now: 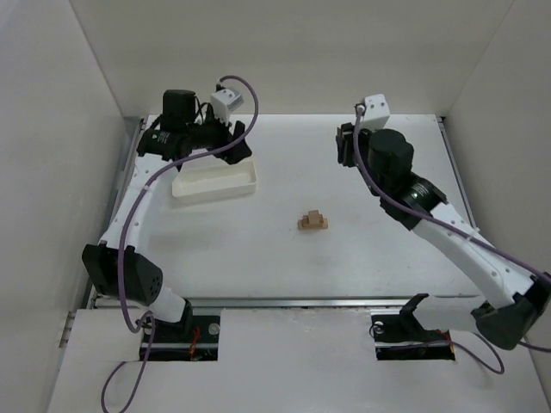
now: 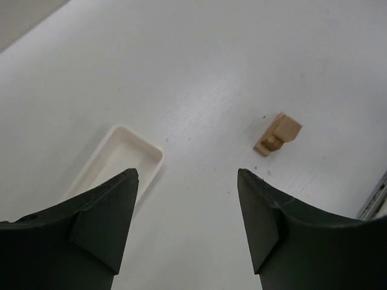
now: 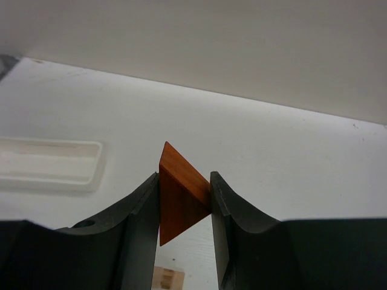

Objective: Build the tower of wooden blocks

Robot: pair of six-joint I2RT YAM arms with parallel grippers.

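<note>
One wedge corner juts above the clamping right gripper, blocks below

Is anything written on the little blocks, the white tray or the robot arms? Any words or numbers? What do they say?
None: no word, number or sign can be read in any view.
The tan blocks, the orange-red wedge in the right hand and the white tray all look plain; the left arm and the right arm have small white print on their black joints, too blurred to read.

The left arm and right arm are white with black joints. Purple cables trail both. The left gripper is black.
</note>
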